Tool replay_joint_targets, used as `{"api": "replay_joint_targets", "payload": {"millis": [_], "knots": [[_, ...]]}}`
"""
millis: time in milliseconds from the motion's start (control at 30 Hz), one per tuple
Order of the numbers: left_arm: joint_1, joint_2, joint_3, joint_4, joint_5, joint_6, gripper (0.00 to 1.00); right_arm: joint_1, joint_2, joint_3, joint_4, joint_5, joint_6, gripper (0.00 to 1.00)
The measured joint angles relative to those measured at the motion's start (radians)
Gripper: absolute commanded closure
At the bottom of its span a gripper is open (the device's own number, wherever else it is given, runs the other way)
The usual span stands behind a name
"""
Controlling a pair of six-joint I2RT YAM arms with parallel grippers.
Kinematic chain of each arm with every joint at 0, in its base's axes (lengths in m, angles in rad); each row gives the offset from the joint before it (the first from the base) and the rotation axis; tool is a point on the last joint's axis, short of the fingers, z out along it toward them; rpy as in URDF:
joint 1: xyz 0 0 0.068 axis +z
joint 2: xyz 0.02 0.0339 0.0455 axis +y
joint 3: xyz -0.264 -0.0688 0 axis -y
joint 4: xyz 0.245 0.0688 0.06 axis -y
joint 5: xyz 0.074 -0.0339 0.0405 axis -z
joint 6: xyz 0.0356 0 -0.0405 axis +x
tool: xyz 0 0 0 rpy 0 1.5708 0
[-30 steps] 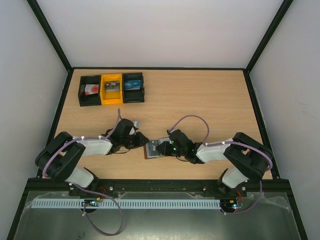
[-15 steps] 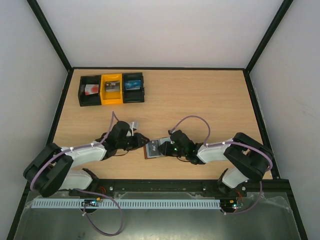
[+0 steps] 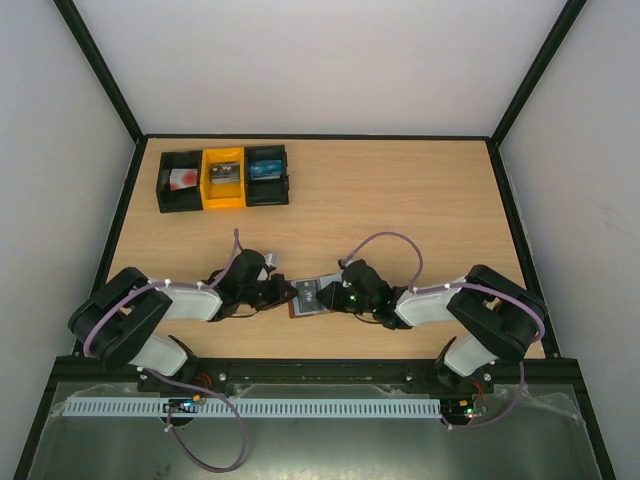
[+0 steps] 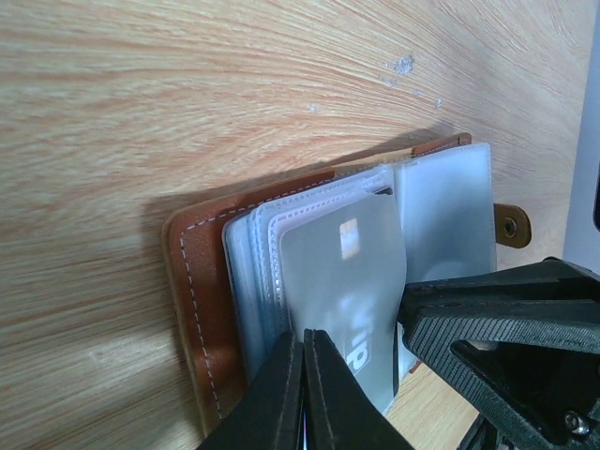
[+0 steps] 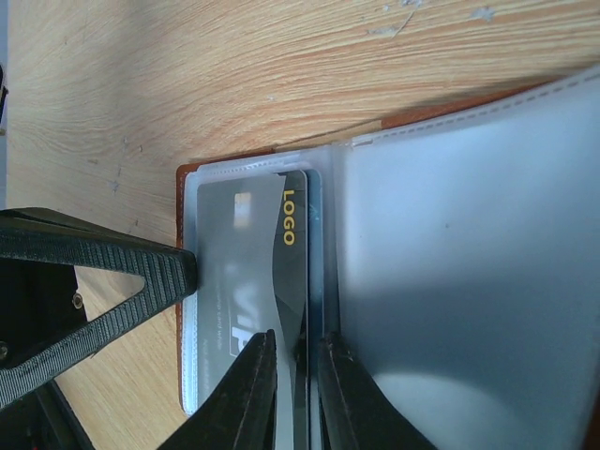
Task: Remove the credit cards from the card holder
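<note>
The brown card holder (image 3: 306, 298) lies open on the table between both grippers, its clear sleeves fanned out (image 4: 281, 244). A black card (image 5: 246, 258) with yellow "LOGO" sits in the top sleeve, its right edge bare. A thin bluish edge shows behind it; the blue card itself is not clear. My right gripper (image 5: 298, 349) is open narrowly around the black card's bare edge. My left gripper (image 4: 305, 339) is shut, tips pressing on the sleeves near the holder's left edge (image 5: 187, 274). The snap tab (image 4: 511, 227) points away from the spine.
A row of three small bins stands at the far left: black (image 3: 180, 180), yellow (image 3: 223, 178) and black with a blue item (image 3: 267, 173). Black frame rails run along the table's left and right edges. Both arms' cables arch over the wood.
My left gripper has moved slightly nearer, onto the card holder's left edge. My right gripper has stayed at the holder's right side.
</note>
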Motion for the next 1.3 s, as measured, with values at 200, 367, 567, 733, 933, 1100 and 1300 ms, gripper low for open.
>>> {"api": "replay_joint_targets", "payload": {"millis": [200,367,567,733,933,1100,1300], "knots": [[-0.001,0.006,-0.006,0.021,-0.005,0.000,0.97,-0.011,0.015,-0.010,0.035,-0.024,0.018,0.86],[-0.001,0.009,-0.012,0.039,-0.012,0.000,0.97,-0.025,0.040,-0.010,0.067,-0.050,0.026,0.85],[-0.001,0.012,-0.017,0.056,-0.029,0.000,0.97,-0.039,0.071,-0.014,0.124,-0.080,0.037,0.85],[-0.001,0.012,-0.021,0.064,-0.037,0.000,0.97,-0.045,0.084,-0.024,0.165,-0.099,0.044,0.86],[-0.001,0.012,-0.027,0.075,-0.042,0.000,0.97,-0.046,0.087,-0.035,0.192,-0.119,0.048,0.86],[-0.001,0.011,-0.034,0.088,-0.048,-0.005,0.97,-0.046,0.096,-0.038,0.209,-0.129,0.055,0.89],[-0.010,0.011,-0.035,0.091,-0.061,-0.011,0.91,-0.047,0.096,-0.048,0.212,-0.129,0.057,0.98]]}}
